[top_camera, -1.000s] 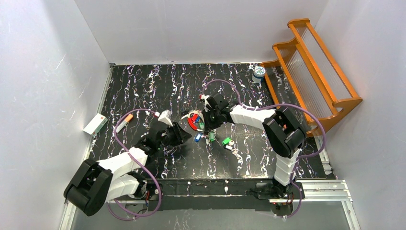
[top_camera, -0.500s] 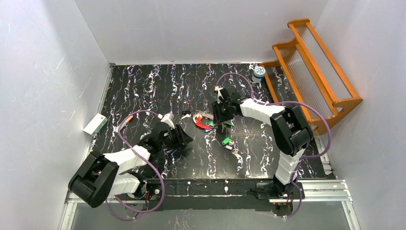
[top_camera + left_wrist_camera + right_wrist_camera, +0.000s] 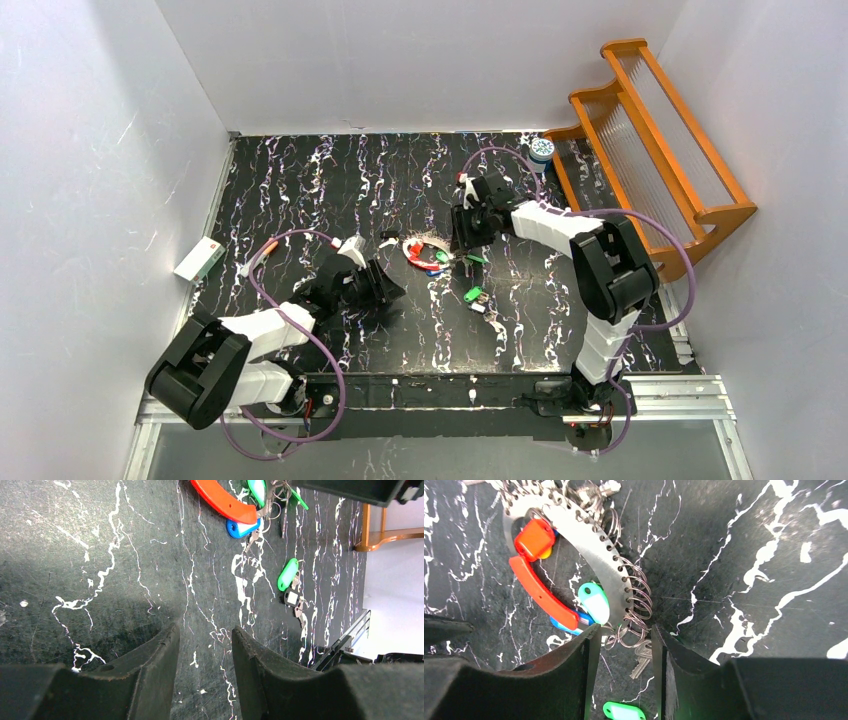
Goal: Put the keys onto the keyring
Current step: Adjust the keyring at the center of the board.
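Silvery perforated metal keyring lies on the black marbled table, coloured-headed keys strung on it, their white labels unreadable. Right gripper hovers just above it, jaws parted, empty; left gripper, extended low nearby, likewise gapes empty.

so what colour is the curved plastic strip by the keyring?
Red-orange strip; right wrist view best.
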